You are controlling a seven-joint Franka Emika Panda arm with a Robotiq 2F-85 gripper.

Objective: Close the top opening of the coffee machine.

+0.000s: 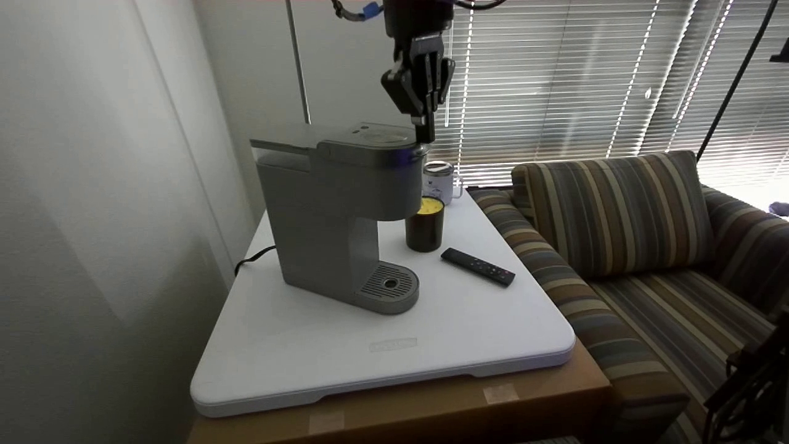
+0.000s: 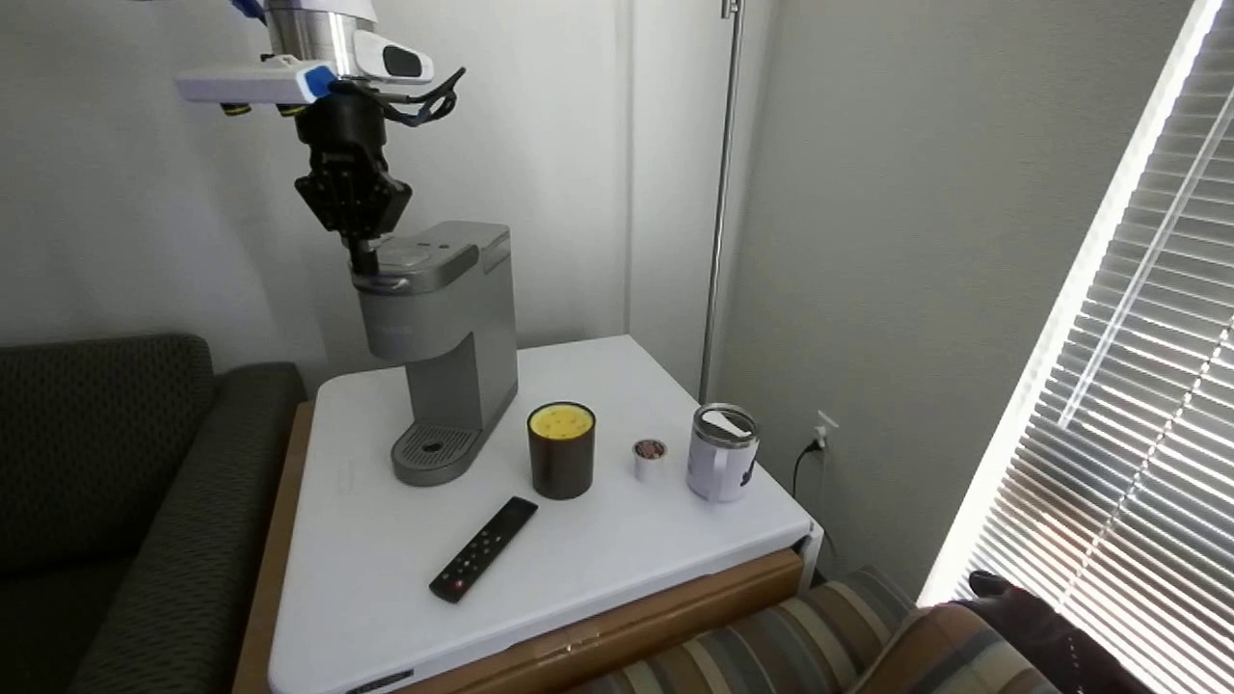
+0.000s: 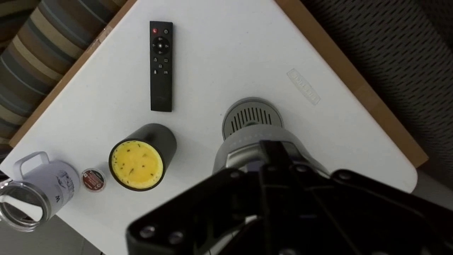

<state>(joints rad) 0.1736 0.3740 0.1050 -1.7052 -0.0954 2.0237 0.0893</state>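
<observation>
The grey coffee machine stands upright on the white table; it also shows in an exterior view. Its top opening's lid lies down flat on the head in both exterior views. The dark brew chamber is hidden under it. My gripper points straight down with its fingers together and nothing seen between them. The fingertips are at the front edge of the lid, by the shiny handle. In the wrist view the fingertips cover part of the machine's head; contact looks likely but is not certain.
A dark jar with yellow top stands beside the machine. A black remote, a small pod and a lidded mug are on the white table. A wall is behind the machine, and a striped armchair adjoins the table.
</observation>
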